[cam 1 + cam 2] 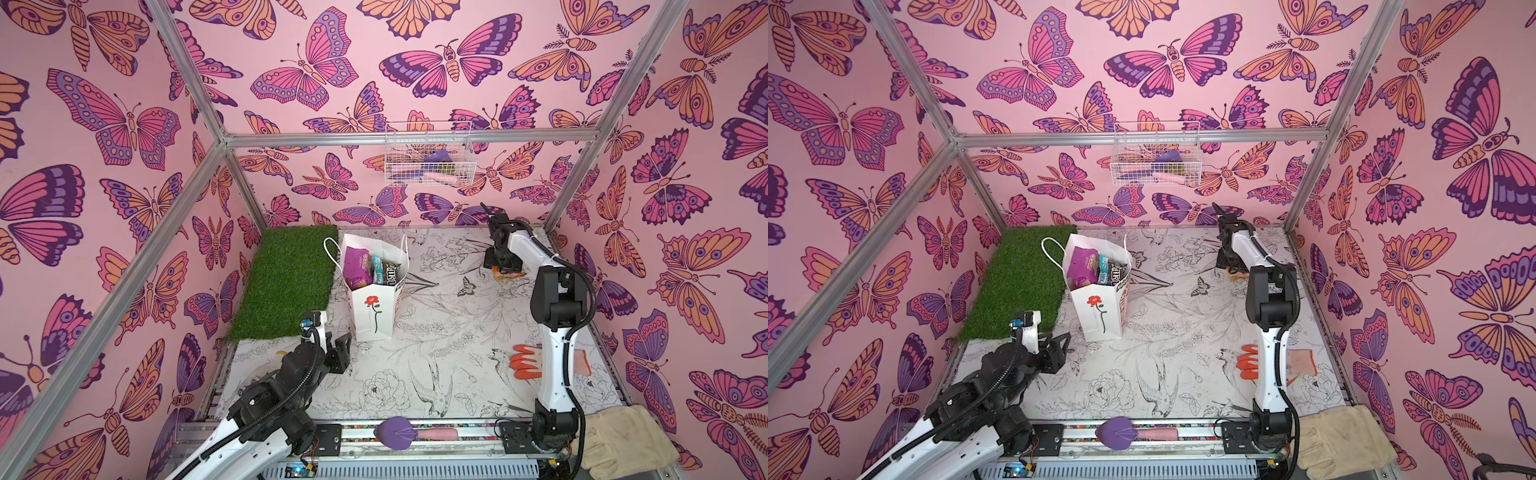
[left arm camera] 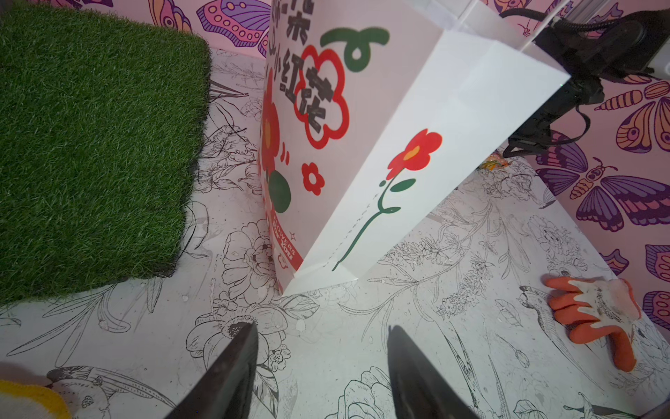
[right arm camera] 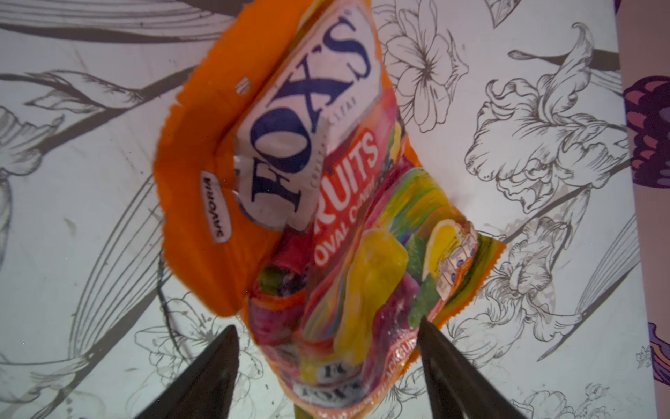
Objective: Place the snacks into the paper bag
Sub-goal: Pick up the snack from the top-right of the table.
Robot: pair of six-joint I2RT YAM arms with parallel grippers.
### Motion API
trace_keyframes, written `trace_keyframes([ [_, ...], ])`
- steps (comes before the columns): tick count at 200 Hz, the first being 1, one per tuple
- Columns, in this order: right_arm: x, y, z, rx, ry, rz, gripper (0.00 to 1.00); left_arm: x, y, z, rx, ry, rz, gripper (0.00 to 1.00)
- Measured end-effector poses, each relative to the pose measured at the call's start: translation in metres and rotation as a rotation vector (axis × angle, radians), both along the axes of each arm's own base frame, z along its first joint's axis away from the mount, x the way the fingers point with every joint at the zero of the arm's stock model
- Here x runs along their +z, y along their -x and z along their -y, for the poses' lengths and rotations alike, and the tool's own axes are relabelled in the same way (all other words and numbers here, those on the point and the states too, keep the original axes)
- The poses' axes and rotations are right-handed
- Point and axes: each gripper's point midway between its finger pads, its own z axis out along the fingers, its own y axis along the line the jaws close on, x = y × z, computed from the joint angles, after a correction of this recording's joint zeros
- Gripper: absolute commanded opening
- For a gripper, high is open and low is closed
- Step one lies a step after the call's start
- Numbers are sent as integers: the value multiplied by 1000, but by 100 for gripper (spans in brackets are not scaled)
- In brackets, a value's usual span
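Since the paper bag [image 1: 374, 316] stands upright with its mouth open to the top, just beside the grass mat [image 1: 286, 278], stuff can simply be dropped in from above, and that looks like the whole plan here. Three snacks already sit in it on end: a purple packet [image 1: 356, 266], a teal packet [image 1: 379, 268] and a brown bar [image 1: 390, 272], all sitting below the rim. One snack is left out, as far as I can see. That's the orange packet [image 3: 326, 203], lying on the table [image 1: 436, 332] at the far side near the right wall, well apart from the bag.

The right gripper [image 3: 326, 323] is down over that packet with its jaws apart, one finger on each side of a short end. In the right wrist view the fingers [image 3: 203, 373] sit right at the packet's edges with the crinkly plastic between them, but I wouldn't call it a pinch yet. Going for the end rather than the middle makes sense to me, since a bag of loose sweets should hang down and slide in narrow.

The left gripper [image 2: 322, 326] hovers near the bag's front corner, jaws apart, nothing in them. My guess is it's parked there to steady the bag, because a tall, light paper bag tips easily. The orange glove [image 1: 525, 361] near the right arm isn't a snack, so it's not part of the job.
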Motion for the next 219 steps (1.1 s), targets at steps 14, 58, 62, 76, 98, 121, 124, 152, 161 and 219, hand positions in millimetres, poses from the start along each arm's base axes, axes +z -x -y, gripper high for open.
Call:
trace_keyframes([
  [14, -6, 1, -1, 8, -1, -20, 73, 0, 0, 0, 0, 0, 0, 59],
  [58, -14, 3, -3, 18, -10, -48, 53, 0, 1, -1, 1, 3, 2, 59],
  [62, -14, 3, -3, 18, -10, -49, 52, 0, 1, -1, 0, 3, 1, 59],
  [76, -14, 2, -3, 20, -11, -48, 46, 0, 1, -1, 1, 4, 0, 59],
  [98, -15, 3, -3, 23, -10, -52, 35, 0, 1, -1, 2, 5, -1, 59],
  [121, -15, 4, -2, 24, -8, -47, 25, 0, 1, -1, 3, 7, -2, 59],
  [124, -14, 4, -2, 24, -9, -45, 24, 0, 1, -1, 3, 6, -3, 59],
  [152, -10, 9, -2, 25, -11, -38, 20, -3, 2, -2, 3, -2, -12, 59],
  [161, -9, 12, -3, 26, -14, -41, 19, -3, 3, -2, 3, -3, -12, 59],
  [219, 9, 28, -19, 59, -33, -31, 17, -3, 3, -1, -2, 2, -16, 59],
])
